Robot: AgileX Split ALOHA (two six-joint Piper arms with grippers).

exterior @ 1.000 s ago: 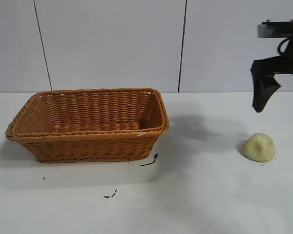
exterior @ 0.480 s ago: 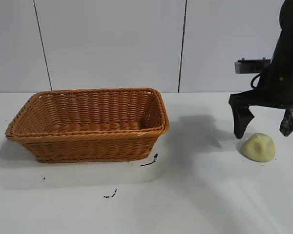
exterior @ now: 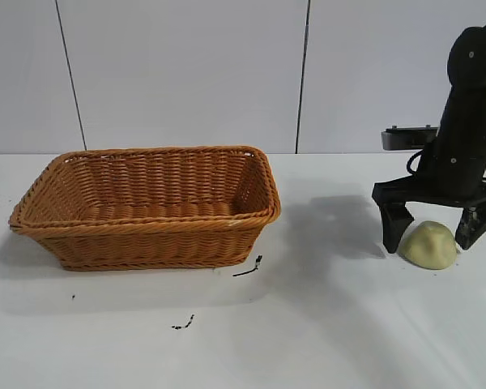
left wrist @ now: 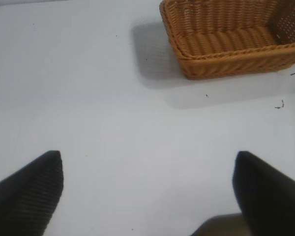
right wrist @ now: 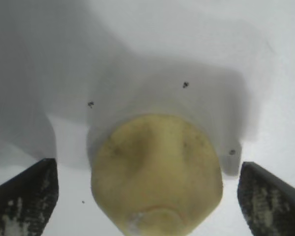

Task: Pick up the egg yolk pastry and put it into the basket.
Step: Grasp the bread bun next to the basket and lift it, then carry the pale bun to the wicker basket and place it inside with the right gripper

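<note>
The egg yolk pastry (exterior: 428,245), a small pale yellow dome, lies on the white table at the right. My right gripper (exterior: 432,237) is open and lowered around it, one finger on each side, not touching. In the right wrist view the pastry (right wrist: 156,172) fills the space between the two dark fingertips (right wrist: 27,196), with gaps on both sides. The orange-brown wicker basket (exterior: 146,231) stands at the left and is empty. My left gripper (left wrist: 147,191) is open over bare table, out of the exterior view; the basket (left wrist: 226,56) shows far off in its wrist view.
The white table (exterior: 324,324) carries small black marks (exterior: 247,269) near the basket's front right corner and in front of it (exterior: 183,324). A white panelled wall stands behind.
My right gripper has come down from above and behind the pastry to table level, and its open fingers now straddle the pastry. The basket and pastry have not moved.
</note>
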